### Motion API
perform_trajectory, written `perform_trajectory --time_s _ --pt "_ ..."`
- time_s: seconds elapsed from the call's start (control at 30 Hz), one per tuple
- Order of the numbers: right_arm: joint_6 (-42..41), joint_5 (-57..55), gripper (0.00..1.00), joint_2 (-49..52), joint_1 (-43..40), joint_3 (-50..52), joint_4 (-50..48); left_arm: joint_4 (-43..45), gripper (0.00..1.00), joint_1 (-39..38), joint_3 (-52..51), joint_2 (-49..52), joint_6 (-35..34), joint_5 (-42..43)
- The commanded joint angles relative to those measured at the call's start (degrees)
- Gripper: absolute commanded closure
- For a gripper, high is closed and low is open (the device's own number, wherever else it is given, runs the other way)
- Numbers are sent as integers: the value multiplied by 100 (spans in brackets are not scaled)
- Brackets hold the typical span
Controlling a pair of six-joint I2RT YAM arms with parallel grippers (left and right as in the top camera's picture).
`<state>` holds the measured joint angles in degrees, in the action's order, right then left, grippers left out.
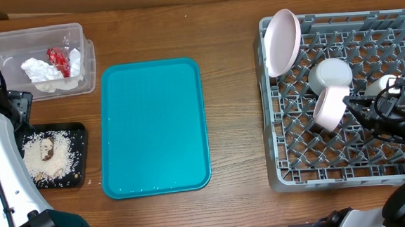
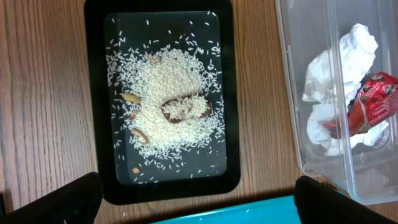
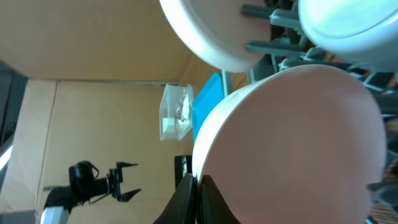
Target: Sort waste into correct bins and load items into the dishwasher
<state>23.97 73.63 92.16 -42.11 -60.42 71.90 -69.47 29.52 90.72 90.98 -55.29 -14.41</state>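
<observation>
The clear tub (image 1: 33,50) holds crumpled white napkins (image 1: 41,70) and a red wrapper (image 1: 58,60), which also show in the left wrist view as napkins (image 2: 336,93) and wrapper (image 2: 370,106). Rice crumbs with a brown scrap (image 2: 180,109) lie in the black tray (image 2: 96,93). My left gripper (image 2: 199,208) hangs open above that tray's far edge, nothing between its fingers. The grey dish rack (image 1: 297,171) carries an upright plate (image 1: 283,42), two bowls (image 1: 330,74) (image 1: 329,111) and a small cup (image 1: 382,85). My right gripper (image 3: 198,199) is shut on a bowl's rim (image 3: 298,143).
The teal tray (image 1: 154,127) lies between the black tray (image 1: 77,132) and the rack, with a few stray rice grains on its edge (image 2: 249,214). My left arm (image 1: 1,161) stands over the table's left side. Cables (image 1: 393,112) of my right arm cross the rack.
</observation>
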Motion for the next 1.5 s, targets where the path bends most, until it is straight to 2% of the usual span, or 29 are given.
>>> perform_trajectory --time_s 0.0,0.17,0.33,0.5,0.67,0.87,0.93,1.0,1.1,1.27,1.33,1.47 --pt "-632 -472 96 -63 -107 42 -120 -15 0 9 9 9 90 -98" --pt "-960 -984 96 -66 -308 -15 -103 -15 0 9 9 9 90 -101" --pt "-1456 -1683 91 -166 -667 -413 81 -13 0 9 9 9 90 -101" --pt "-2594 -3141 90 -538 -817 -774 20 -15 0 9 9 9 90 -101" --pt "-3482 -4269 90 -1224 -817 -909 -59 -13 0 9 9 9 87 -101" --pt "-3598 -4360 85 -2308 -767 -909 2 -13 0 9 9 9 87 -101" --pt "-3574 -4365 80 -2618 -625 -909 2 -13 0 9 9 9 90 -101" --pt "-3550 -4363 81 -2846 -372 -907 -20 -13 0 9 9 9 90 -98" --pt "-3558 -4433 96 -2946 177 -896 -146 -13 0 9 9 9 90 -101" --pt "-3993 -5219 96 -2540 1300 -750 -448 -15 0 9 9 9 90 -101" --pt "-4207 -5617 96 -2288 1556 -743 -487 -13 0 9 9 9 90 -101" --pt "-4201 -5668 96 -1598 1974 -743 -629 -13 0 9 9 9 90 -101"
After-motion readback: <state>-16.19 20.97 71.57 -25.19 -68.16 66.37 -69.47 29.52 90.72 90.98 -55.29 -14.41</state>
